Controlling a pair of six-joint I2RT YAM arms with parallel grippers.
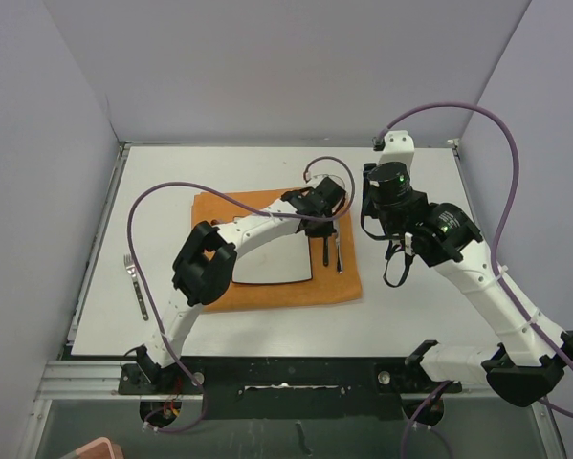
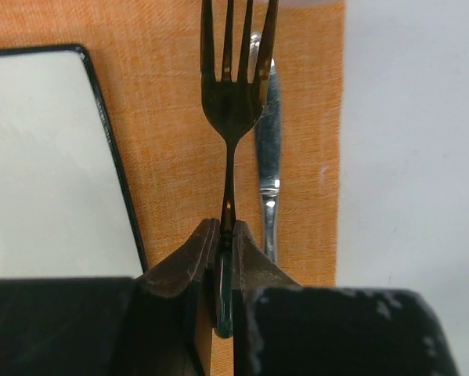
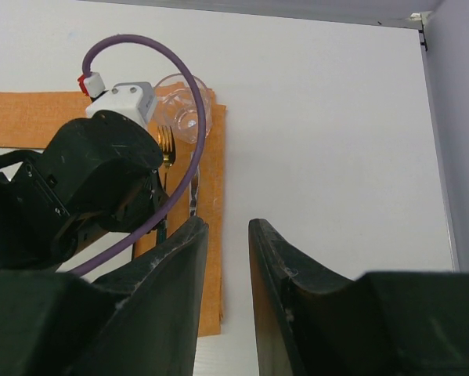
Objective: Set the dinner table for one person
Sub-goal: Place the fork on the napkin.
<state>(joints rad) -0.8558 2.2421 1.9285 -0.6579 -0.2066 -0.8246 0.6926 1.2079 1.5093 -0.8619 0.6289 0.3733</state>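
Note:
The white dinner table [image 1: 410, 296] holds an orange mat [image 1: 267, 292] with a square white plate [image 1: 276, 263] on it. My left gripper [image 1: 321, 228] is shut on the handle of a dark gold-toned fork [image 1: 325, 251], over the mat's right strip. In the left wrist view the gripper [image 2: 228, 227] holds the fork [image 2: 234, 102], tines pointing away, just left of a silver knife [image 2: 269, 149] that lies on the mat [image 2: 171, 157] right of the plate [image 2: 46, 157]. My right gripper [image 3: 228, 227] is open and empty above bare table right of the mat [image 3: 211, 258].
A second, silver fork [image 1: 135, 285] lies on the table left of the mat. A clear glass [image 3: 183, 110] stands at the mat's far right corner. Grey walls close in the table's far, left and right sides. The left arm's purple cable [image 3: 179, 86] loops over the mat.

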